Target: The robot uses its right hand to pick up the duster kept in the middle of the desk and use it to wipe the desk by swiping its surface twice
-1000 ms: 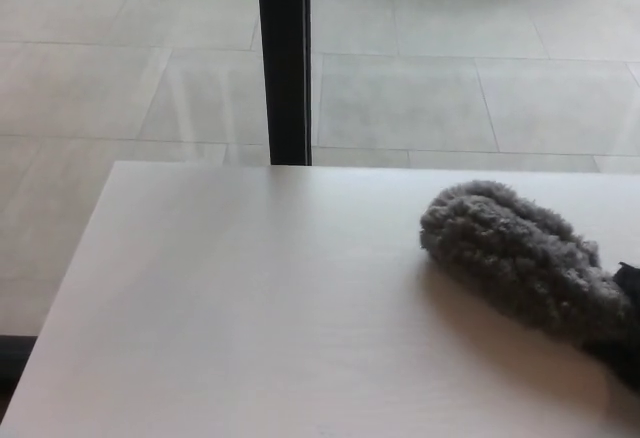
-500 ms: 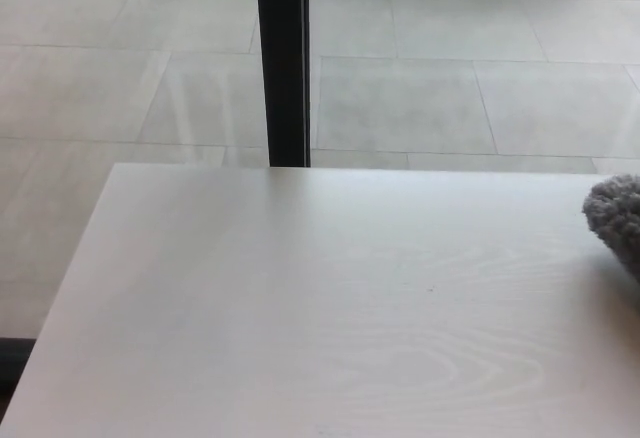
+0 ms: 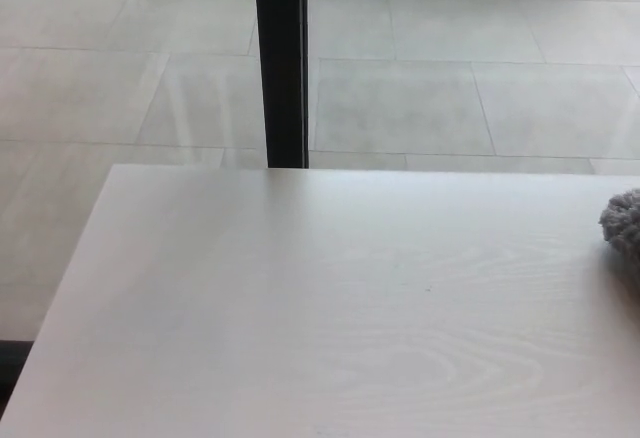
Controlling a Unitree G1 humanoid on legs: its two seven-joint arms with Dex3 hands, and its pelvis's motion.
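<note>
The single head view looks down, close over the desk, toward the tiled floor.

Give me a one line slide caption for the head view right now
Grey fluffy duster barely showing at the right edge of the pale wooden desk, tiled floor beyond; neither robot hand visible.
</note>
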